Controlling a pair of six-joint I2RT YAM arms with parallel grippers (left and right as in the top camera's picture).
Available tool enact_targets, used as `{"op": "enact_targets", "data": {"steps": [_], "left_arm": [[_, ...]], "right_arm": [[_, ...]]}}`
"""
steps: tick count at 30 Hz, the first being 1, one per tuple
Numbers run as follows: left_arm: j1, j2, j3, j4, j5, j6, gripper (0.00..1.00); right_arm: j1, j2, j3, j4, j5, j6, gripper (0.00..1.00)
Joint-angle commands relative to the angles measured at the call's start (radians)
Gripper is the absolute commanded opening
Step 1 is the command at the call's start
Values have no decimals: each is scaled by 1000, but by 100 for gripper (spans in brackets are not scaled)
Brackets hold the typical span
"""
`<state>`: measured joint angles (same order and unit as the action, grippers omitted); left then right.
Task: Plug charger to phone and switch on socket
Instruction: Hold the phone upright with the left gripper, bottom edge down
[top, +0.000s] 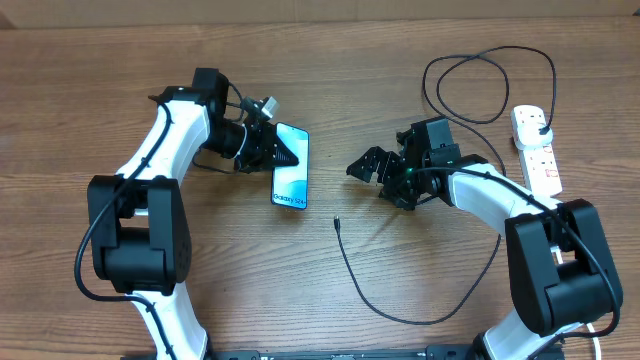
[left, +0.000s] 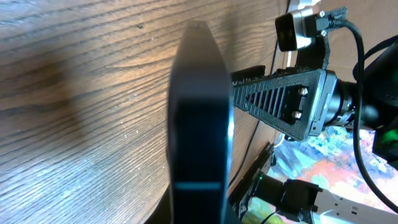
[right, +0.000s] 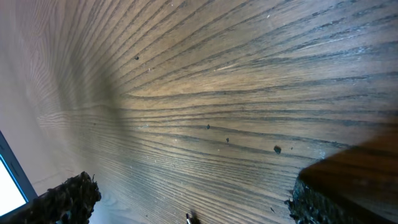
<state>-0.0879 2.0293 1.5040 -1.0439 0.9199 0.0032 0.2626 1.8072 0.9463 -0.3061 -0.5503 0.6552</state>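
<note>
The phone (top: 291, 180) is held up above the table's middle, its blue-white screen up. My left gripper (top: 282, 150) is shut on its left long side. The left wrist view shows the phone's black edge (left: 199, 112) running up the middle. My right gripper (top: 368, 165) is open and empty, hovering low over the table to the right of the phone. The charger cable (top: 400, 310) curves across the front of the table. Its connector tip (top: 337, 222) lies loose below and left of the right gripper, and shows between the open fingers (right: 193, 199) at the bottom edge (right: 188, 218). The socket (top: 540, 160) is at far right.
The charger's white plug (top: 541, 123) sits in the socket's far end, and the cable loops (top: 480, 85) behind my right arm. The right arm (left: 298, 106) shows in the left wrist view, close beyond the phone.
</note>
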Motion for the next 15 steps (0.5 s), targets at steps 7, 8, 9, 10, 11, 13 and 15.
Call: {"op": "enact_targets", "data": {"steps": [7, 8, 9, 10, 11, 13, 15], "left_arm": [[-55, 3, 3, 9, 12, 20, 4], [-58, 3, 3, 10, 12, 20, 4], [-63, 3, 3, 12, 12, 20, 4], [-64, 3, 3, 13, 12, 20, 4], [-67, 3, 3, 13, 12, 20, 4], [-70, 3, 3, 13, 11, 20, 4], [-71, 3, 3, 12, 11, 20, 4]], "right_arm": [[3, -6, 3, 5, 34, 2, 100], [3, -6, 3, 5, 34, 2, 100], [3, -6, 3, 5, 34, 2, 100], [3, -6, 3, 5, 34, 2, 100], [3, -6, 3, 5, 34, 2, 100], [3, -6, 3, 5, 34, 2, 100], [3, -6, 3, 5, 34, 2, 100]]}}
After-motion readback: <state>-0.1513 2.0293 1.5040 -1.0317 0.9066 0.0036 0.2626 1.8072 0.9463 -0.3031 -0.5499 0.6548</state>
